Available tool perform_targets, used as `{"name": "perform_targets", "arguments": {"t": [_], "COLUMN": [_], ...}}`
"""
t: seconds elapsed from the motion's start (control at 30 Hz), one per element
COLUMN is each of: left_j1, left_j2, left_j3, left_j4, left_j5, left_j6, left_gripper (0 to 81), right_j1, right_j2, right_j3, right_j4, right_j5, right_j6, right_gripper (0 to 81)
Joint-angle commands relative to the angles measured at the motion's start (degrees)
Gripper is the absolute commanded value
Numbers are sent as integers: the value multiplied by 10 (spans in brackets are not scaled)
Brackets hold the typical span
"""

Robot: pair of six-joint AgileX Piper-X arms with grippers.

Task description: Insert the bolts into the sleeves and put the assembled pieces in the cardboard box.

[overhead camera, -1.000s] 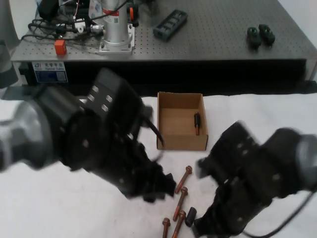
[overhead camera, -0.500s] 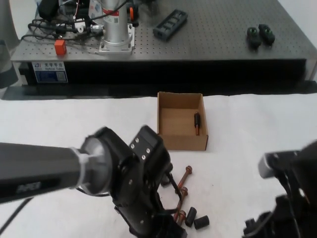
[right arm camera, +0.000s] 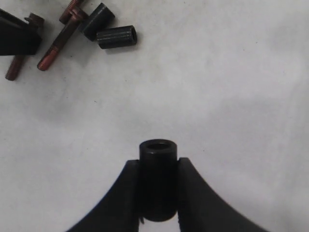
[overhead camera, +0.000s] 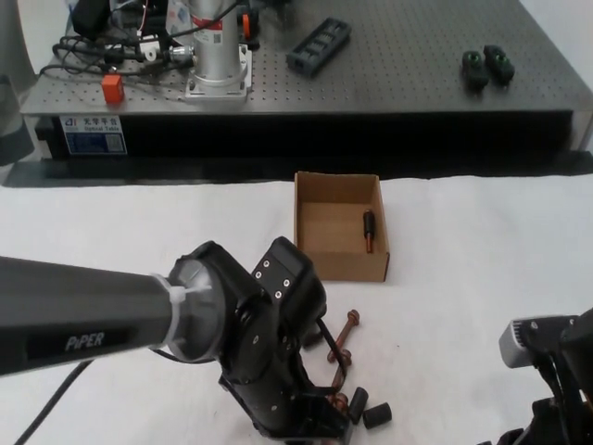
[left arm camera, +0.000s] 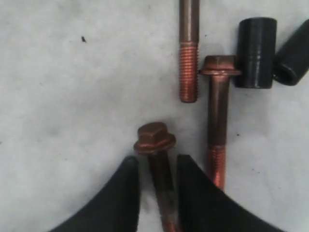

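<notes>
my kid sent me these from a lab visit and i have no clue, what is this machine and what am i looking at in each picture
This is a robot with two arms, each ending in a two-fingered hand. The wide picture is taken from behind the arms, looking down. It shows the left arm up close, and a box that holds one finished piece. The other two pictures come from a camera on each wrist. The left hand is open around a copper-coloured bolt lying on the white cloth, with more bolts and black sleeves beside it. The right hand grips one sleeve.
</notes>
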Motion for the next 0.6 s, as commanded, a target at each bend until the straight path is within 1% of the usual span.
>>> {"name": "perform_targets", "arguments": {"t": [0.0, 0.2, 0.3, 0.37, 0.43, 0.5, 0.57], "left_j1": [-1, -1, -1, -1, -1, -1, -1], "left_j2": [19, 2, -47, -95, -159, -221, -268], "left_j3": [3, -9, -8, 4, 36, 82, 124], "left_j4": [-2, -2, -20, -50, -117, -217, -318], "left_j5": [-8, 3, -3, -18, -12, 14, 61], "left_j6": [6, 9, -10, -19, -31, -49, -74], "left_gripper": [8, 6, 6, 6, 6, 6, 6], "right_j1": [-3, -3, -3, 0, 7, 20, 34], "right_j2": [-5, -5, -5, -5, -5, -5, -3], "right_j3": [0, 0, 0, 0, 4, 16, 29], "right_j4": [-2, -3, -26, -62, -117, -201, -291], "right_j5": [-3, -2, -29, -85, -153, -229, -271], "right_j6": [3, -3, -6, -6, -6, -1, 26], "right_gripper": [73, 73, 73, 73, 73, 73, 73]}}
